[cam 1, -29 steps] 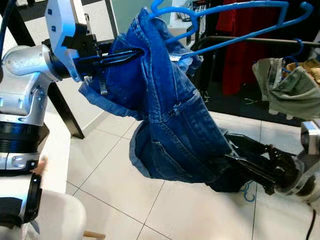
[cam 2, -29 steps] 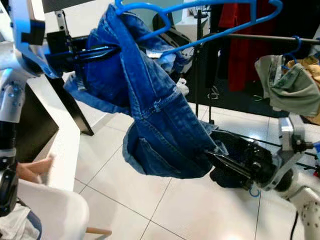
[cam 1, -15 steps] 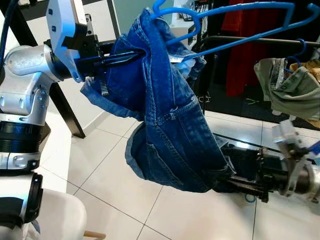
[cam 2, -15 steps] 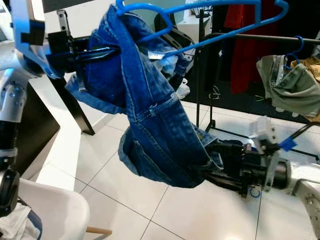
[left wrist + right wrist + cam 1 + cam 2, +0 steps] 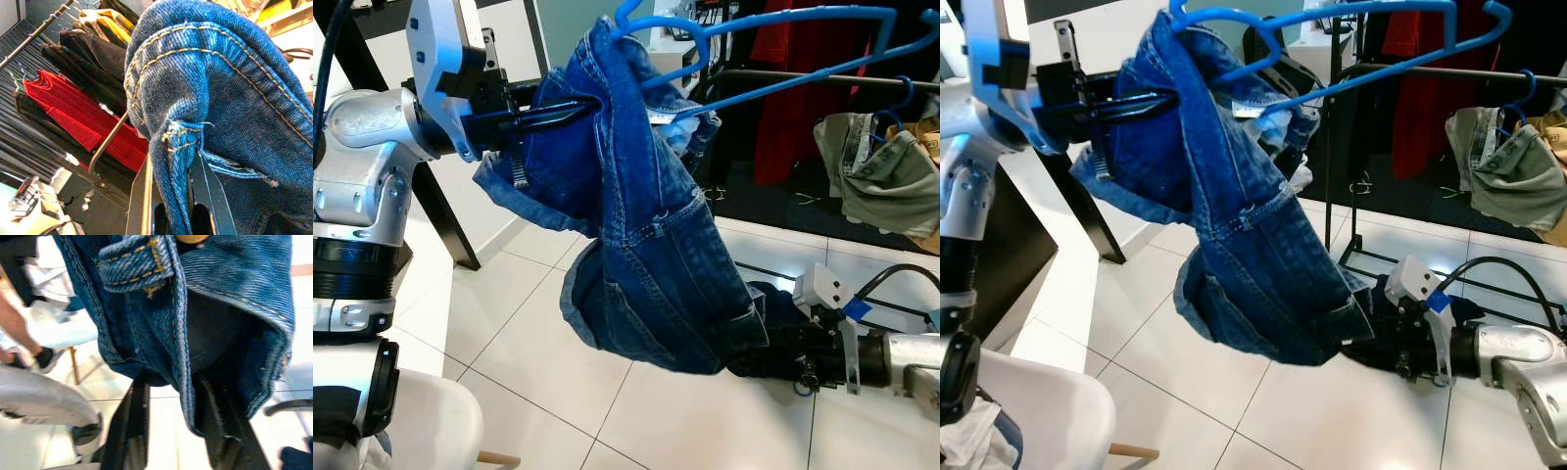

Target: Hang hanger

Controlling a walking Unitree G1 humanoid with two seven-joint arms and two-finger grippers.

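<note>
The blue hanger (image 5: 773, 49) is held high in the air, level with the clothes rail (image 5: 822, 78), with a pair of jeans (image 5: 646, 245) draped over it and sagging down towards the tiled floor (image 5: 529, 352). The hanger's hook end sits near the top of the denim, not yet over the rail.

The left gripper (image 5: 543, 110) is raised at rail height, and its 2 jaws are closed on a thick fold of the jeans up by the hanger. In the left wrist view a doubled seam is pinched between the black fingers (image 5: 208, 188). The right gripper (image 5: 181, 431) is low, and its jaws straddle the hanging waistband of the jeans with the cloth running between them. They look only partly closed, so I judge it a light hold rather than a firm clamp.

To hang it well, the left arm needs to carry the load across until the hook clears the rail, then lower so the hook settles on bare bar beside the olive garment (image 5: 881, 181) already hanging there. The right gripper should keep the waistband taut and away from the rack's foot so the weight does not swing or drag the denim off the hanger. The left jaws should open only once the rail is bearing the hook.
</note>
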